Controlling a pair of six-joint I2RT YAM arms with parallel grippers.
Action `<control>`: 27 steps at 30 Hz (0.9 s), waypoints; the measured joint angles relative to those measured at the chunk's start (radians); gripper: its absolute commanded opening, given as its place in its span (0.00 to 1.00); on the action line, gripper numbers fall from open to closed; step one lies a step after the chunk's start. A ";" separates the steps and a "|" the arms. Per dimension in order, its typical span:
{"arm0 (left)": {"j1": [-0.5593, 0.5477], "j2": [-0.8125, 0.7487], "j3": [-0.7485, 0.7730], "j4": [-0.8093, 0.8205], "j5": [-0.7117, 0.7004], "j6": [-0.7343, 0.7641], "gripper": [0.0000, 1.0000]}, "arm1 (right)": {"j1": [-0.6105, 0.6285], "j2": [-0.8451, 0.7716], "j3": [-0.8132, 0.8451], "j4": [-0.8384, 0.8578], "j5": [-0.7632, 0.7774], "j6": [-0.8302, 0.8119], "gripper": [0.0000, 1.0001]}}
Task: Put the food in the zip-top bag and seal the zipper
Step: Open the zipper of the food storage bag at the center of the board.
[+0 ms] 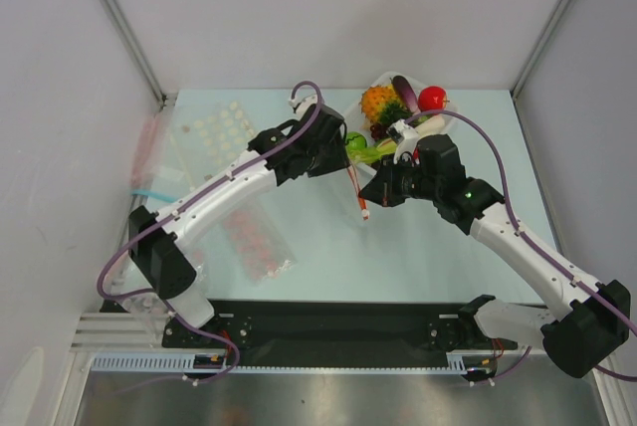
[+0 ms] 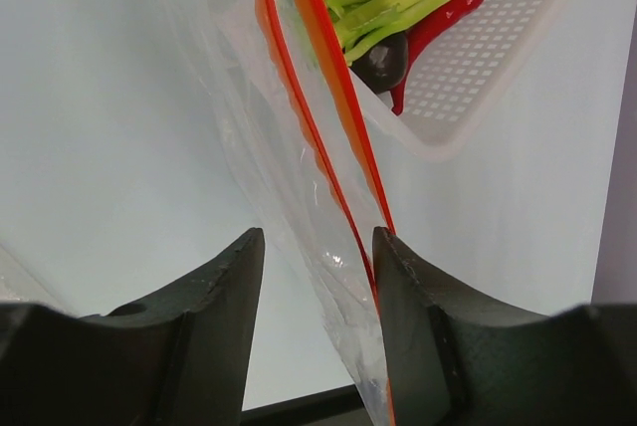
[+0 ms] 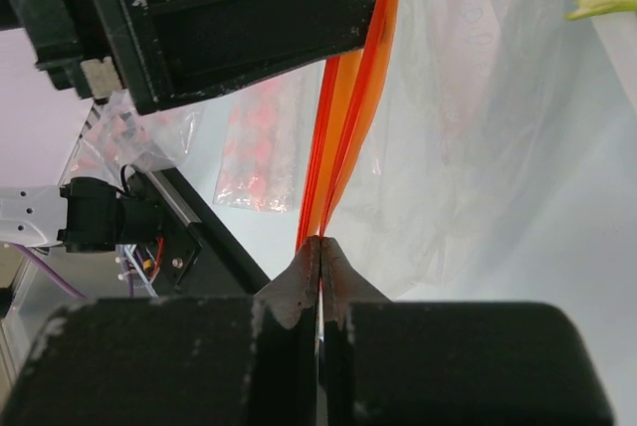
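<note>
The zip-top bag (image 2: 289,177) hangs clear and floppy above the table, its orange-red zipper (image 1: 356,190) running lengthwise. My right gripper (image 3: 320,243) is shut on the near end of the zipper (image 3: 343,147). My left gripper (image 2: 318,247) is open, its jaws standing either side of the bag, with the zipper (image 2: 328,127) close to the right finger. The orange pineapple (image 1: 379,104), the round red fruit (image 1: 432,98) and a round green fruit (image 1: 355,140) lie in the white basket (image 1: 445,119) at the back. No food shows inside the bag.
The basket (image 2: 478,58) also holds a red chili pepper (image 2: 443,23), a dark eggplant (image 2: 381,63) and green stalks. A clear packet of pink-red dots (image 1: 254,237) and a sheet of white dots (image 1: 214,132) lie at the left. White walls enclose the table.
</note>
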 measured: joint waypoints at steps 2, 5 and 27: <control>0.007 0.006 0.000 0.001 0.000 0.003 0.47 | 0.000 0.000 0.000 0.000 -0.001 0.000 0.00; 0.018 0.017 0.000 0.000 -0.004 0.017 0.35 | 0.000 0.000 0.000 0.000 -0.001 0.000 0.00; -0.064 0.026 0.053 -0.038 -0.043 0.129 0.00 | 0.000 0.059 0.057 -0.016 0.047 -0.045 0.55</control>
